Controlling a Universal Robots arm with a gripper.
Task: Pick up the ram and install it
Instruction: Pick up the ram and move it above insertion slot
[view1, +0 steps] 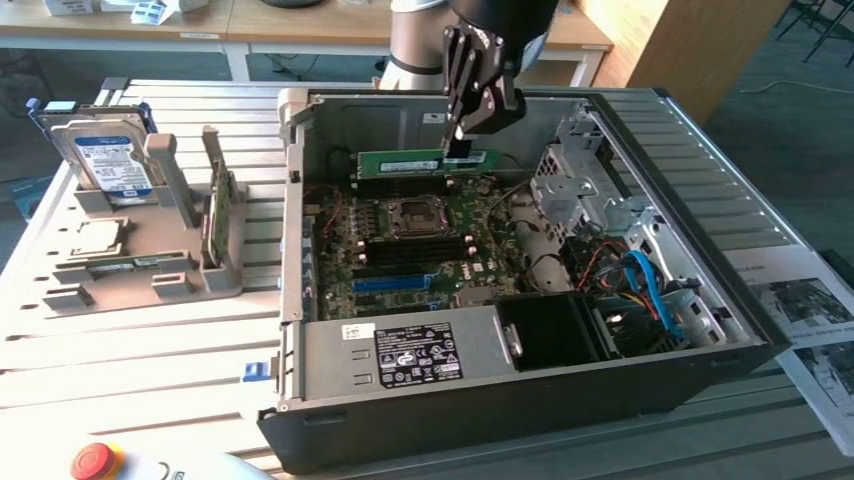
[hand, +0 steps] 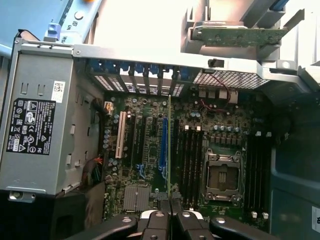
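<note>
tool (hand: 170, 220): pinching ram (hand: 169, 150) by its top edge
step: install; ram held over motherboard (hand: 145, 150), not seated
next move needs: edge squared over a black DIMM slot (hand: 190, 155)

My exterior view looks down on the whole case (view1: 534, 405); my wrist view hangs close over the shared motherboard (hand: 150, 150).

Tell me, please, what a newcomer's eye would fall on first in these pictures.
First comes the open computer case in the middle of the exterior view, with its green motherboard laid bare. Next is the gripper reaching into the case, shut on the ram, a green stick held over the motherboard near the case's far wall. At the exterior view's left, a blue-labelled hard drive stands in a grey holder.
</note>
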